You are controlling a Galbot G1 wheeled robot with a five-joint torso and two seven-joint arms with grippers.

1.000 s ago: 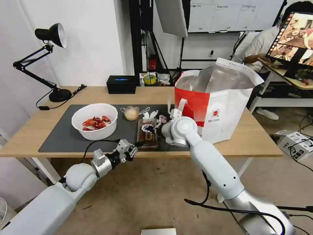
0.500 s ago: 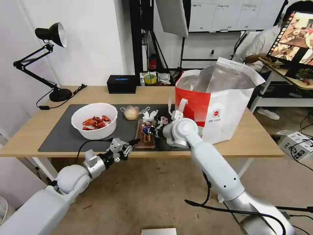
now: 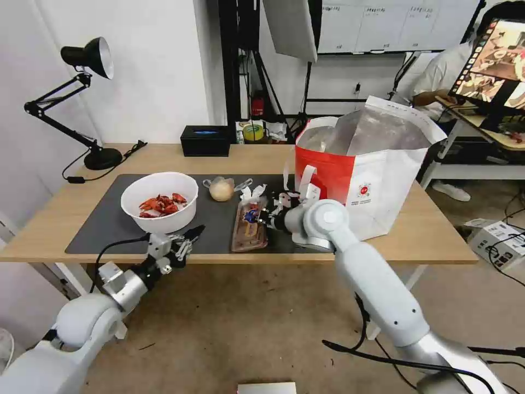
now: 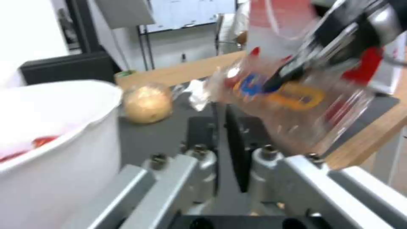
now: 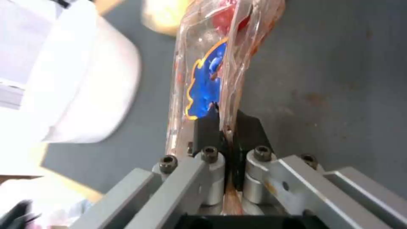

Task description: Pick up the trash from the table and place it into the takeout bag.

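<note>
My right gripper (image 3: 258, 216) (image 5: 227, 127) is shut on the rim of the clear trays (image 3: 249, 234) (image 5: 208, 63) (image 4: 297, 105), which hang tilted over the dark mat (image 3: 104, 230) near the table's (image 3: 426, 235) front edge. My left gripper (image 3: 196, 231) (image 4: 221, 149) is slightly open and empty, at the front edge beside the white bowl of crayfish shells (image 3: 158, 202) (image 4: 55, 143). The small bag with a beige lump (image 3: 221, 190) (image 4: 146, 103) and the crumpled tissue (image 3: 251, 192) lie on the mat behind the trays. The red-and-white takeout bag (image 3: 361, 175) stands open to the right.
A black box (image 3: 205, 141) and a black desk lamp (image 3: 87, 109) stand at the table's back left. A cluttered desk with a monitor (image 3: 492, 60) lies beyond the bag. The takeout bag's white handles (image 3: 306, 178) hang close to my right wrist.
My left gripper has drawn back leftward from the trays to the front of the bowl. My right gripper has closed on the trays and raised their far end.
</note>
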